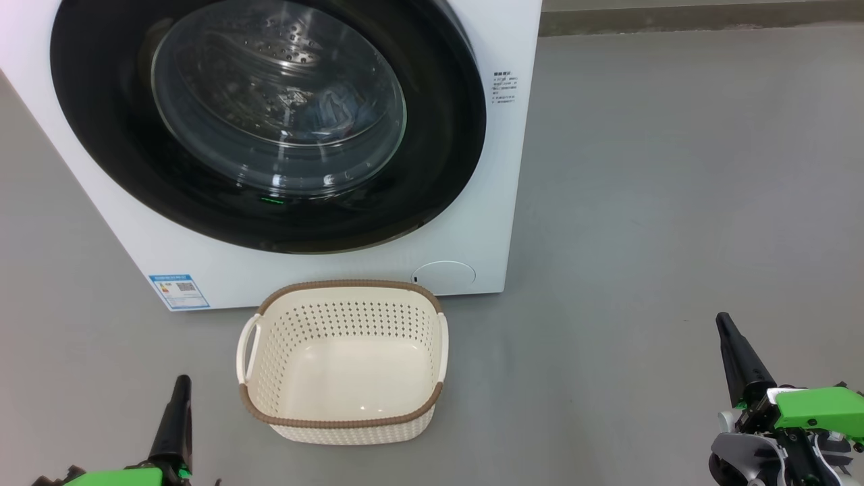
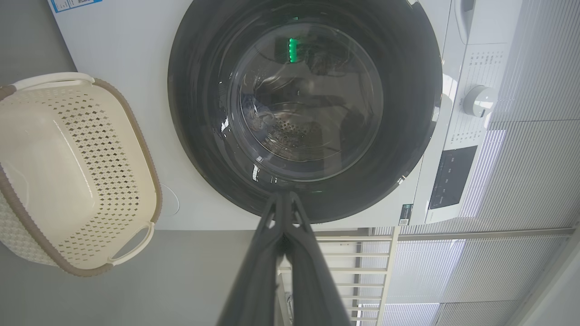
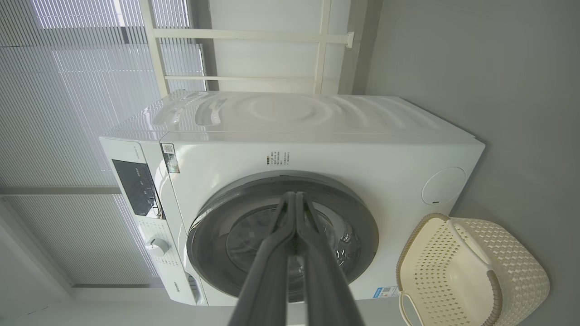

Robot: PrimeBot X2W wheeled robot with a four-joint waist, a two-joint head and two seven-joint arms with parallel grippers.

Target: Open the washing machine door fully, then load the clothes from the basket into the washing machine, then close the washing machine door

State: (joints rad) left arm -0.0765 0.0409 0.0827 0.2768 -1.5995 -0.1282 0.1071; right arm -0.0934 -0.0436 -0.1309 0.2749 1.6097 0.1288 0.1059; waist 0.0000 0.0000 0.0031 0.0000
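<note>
Nearest: left hand (image 1: 181,390) & right hand (image 1: 729,332) sit low at either side, fingers pressed together, nothing held. They're parked clear of the work, prob. because no grip is needed now. The basket (image 1: 347,284) stands on the floor (image 1: 641,202) just in front of the washing machine (image 1: 482,223), bare inside; that spot keeps the carry short. The washing machine door (image 1: 445,135) lies flush w/ the front, so the load can't spill out. Thru it a bit of blue fabric, the clothes (image 1: 331,111), rests in the drum (image 1: 283,47). All three steps look done, imo.
</note>
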